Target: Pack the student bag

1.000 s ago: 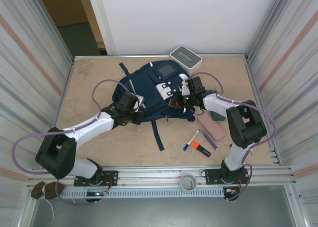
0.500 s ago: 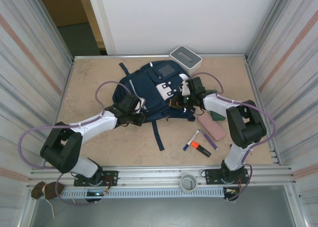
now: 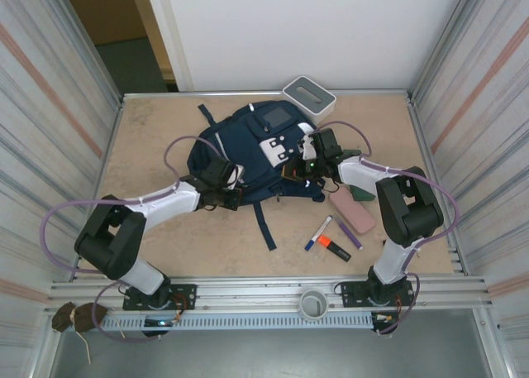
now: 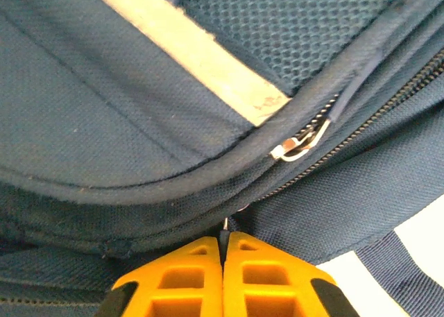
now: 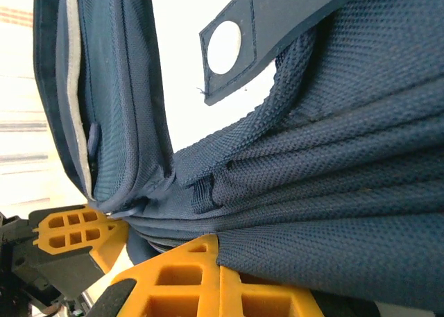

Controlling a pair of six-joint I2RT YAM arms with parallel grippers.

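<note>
Open bench (image 3: 145, 146) left of student bag (image 3: 248, 142); left pincer (image 4: 224, 239) pressed together, perhaps nipping zipper tab (image 4: 225, 224); right pincer (image 5: 218, 258) closed against its fabric.

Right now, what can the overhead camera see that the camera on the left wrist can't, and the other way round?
Overhead view: the wider table, with a white-grey box behind the student bag, and a pink case and pens lying outside it. Left wrist view: close detail, namely a metal zipper pull, zipper teeth, and the left gripper with its orange fingers shut together at the seam. Both: the bag's navy fabric.
</note>
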